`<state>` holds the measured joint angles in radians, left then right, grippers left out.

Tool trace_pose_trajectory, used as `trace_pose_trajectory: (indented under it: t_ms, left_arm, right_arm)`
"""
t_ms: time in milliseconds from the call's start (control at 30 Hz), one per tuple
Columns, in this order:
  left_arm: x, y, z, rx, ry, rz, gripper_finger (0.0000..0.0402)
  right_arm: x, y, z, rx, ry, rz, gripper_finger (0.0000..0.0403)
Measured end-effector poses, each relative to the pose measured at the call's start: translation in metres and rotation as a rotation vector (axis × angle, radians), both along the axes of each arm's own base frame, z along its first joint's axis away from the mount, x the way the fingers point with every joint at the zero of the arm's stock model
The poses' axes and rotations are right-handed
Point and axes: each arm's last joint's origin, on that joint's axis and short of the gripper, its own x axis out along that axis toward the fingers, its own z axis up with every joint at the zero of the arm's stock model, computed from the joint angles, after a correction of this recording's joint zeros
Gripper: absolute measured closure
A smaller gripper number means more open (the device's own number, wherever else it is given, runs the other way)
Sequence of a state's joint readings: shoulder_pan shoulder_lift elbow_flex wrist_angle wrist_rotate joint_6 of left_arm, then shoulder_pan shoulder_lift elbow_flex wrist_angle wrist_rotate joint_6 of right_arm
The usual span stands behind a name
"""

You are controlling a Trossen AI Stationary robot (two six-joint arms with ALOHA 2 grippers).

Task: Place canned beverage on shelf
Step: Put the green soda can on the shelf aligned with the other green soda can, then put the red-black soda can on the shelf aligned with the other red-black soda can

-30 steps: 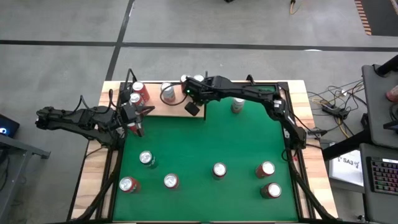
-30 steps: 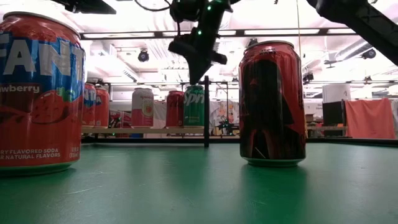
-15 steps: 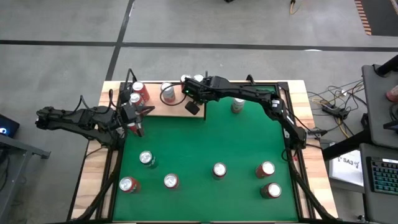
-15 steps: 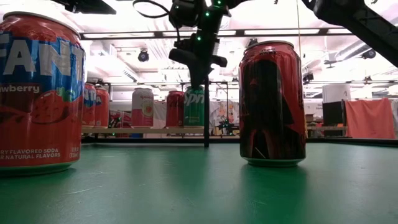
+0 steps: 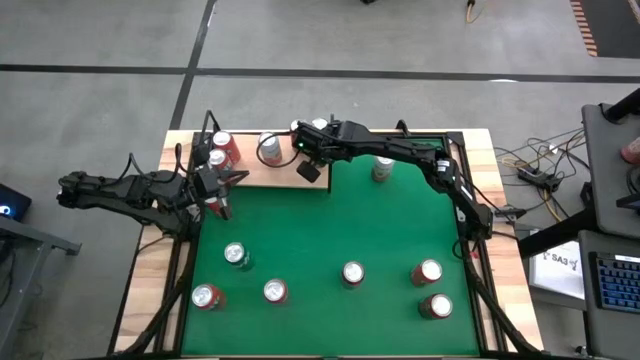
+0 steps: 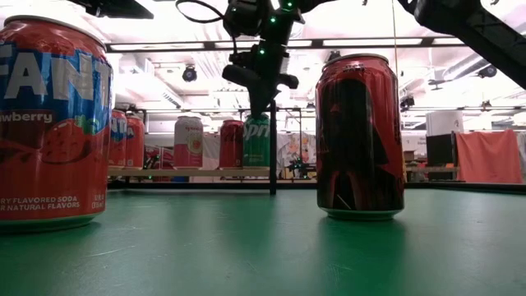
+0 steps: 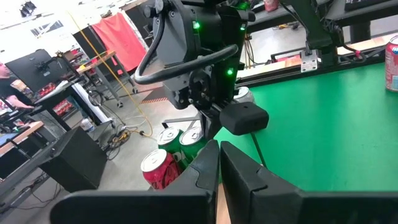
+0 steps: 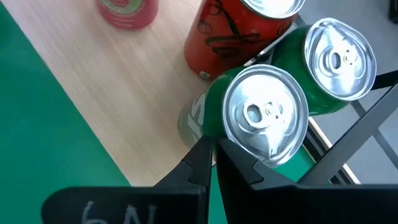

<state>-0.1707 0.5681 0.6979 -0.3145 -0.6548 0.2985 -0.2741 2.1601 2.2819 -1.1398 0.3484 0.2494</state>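
High view lays out the whole green felt table (image 5: 340, 230): the pale wood shelf panel (image 5: 270, 172) sits at the far left corner, carrying a red can (image 5: 226, 146), a pink-topped can (image 5: 269, 148) and cans near the right gripper. The right gripper (image 5: 309, 172) hangs over the shelf's right edge, and the left gripper (image 5: 221, 205) waits at the table's left side, just off the shelf's near edge. Seven more cans stand loose on the felt, one silver-topped can (image 5: 382, 168) near the far edge and six in the near half.

Right wrist view alone shows what lies under the right gripper (image 8: 212, 154): its two dark fingers are pressed together with nothing between them, tips directly above a green can with a silver lid (image 8: 264, 118) standing on the shelf, beside a second green can (image 8: 339, 59) and a red can with black script (image 8: 239, 37).

Low view shows the shelf's thin black upright rod (image 6: 273, 148) and the row of cans at shelf height, which the overhead picture flattens.

Left wrist view shows the left gripper (image 7: 219, 152) with fingers closed and empty.
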Motion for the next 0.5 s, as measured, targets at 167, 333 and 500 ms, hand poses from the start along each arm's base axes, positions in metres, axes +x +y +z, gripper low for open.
trace_pose_trajectory:
  t_ms: [167,333,500]
  left_arm:
    - [0.000,0.000,0.000,0.000,0.000,0.000,0.0402]
    - [0.000,0.000,0.000,-0.012,-0.006,0.002,0.0402]
    - [0.000,0.000,0.000,-0.052,-0.027,0.008,0.0402]
  right_arm:
    - [-0.001,0.015,0.017,-0.002,-0.029,0.030,0.0390]
    - [-0.004,0.043,0.038,-0.017,-0.062,0.106,0.0390]
    - [-0.011,0.086,0.061,-0.043,-0.094,0.238,0.0390]
